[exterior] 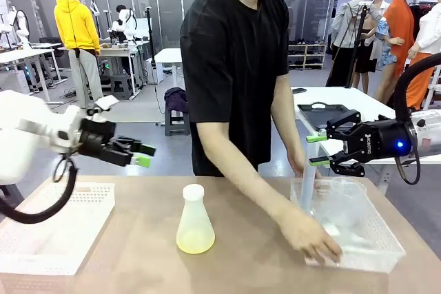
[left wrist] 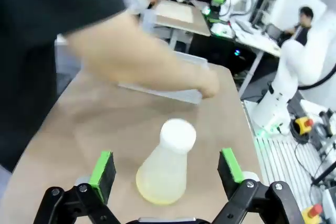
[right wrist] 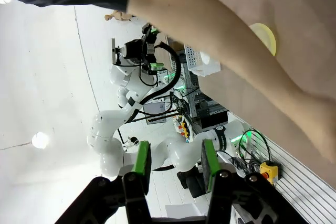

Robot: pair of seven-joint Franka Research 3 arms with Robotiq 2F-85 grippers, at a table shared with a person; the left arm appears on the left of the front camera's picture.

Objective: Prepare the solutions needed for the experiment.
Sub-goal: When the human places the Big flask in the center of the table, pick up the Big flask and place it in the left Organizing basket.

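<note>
Front view shows the solutions (exterior: pixel 195 242) as a shallow, clear yellow-green layer at the bottom of a cloudy, translucent conical flask (exterior: pixel 194 219) with a pale round top. The flask stands upright on the tan table (exterior: pixel 138 259), near the middle and toward the robot's edge, touching nothing else. A white perforated tray (exterior: pixel 52 228) lies at the table's left edge, and a clear basket (exterior: pixel 372 239) sits by the right edge. The person stands at the far side in a black shirt, and the person's hand (exterior: pixel 306 235) rests on the basket's near-left rim.

The left gripper (exterior: pixel 142 155) hangs in the air above the left part of the table, well apart from the flask, its green-padded fingers spread wide with nothing between them. In the left wrist view the flask (left wrist: pixel 167 166) sits between and beyond those spread fingers, its yellow liquid (left wrist: pixel 157 190) pooled at the wide base.

The right gripper (exterior: pixel 317 150) hovers above the basket's far-left corner, fingers partly apart; in the right wrist view nothing lies between its pads (right wrist: pixel 140 157).
</note>
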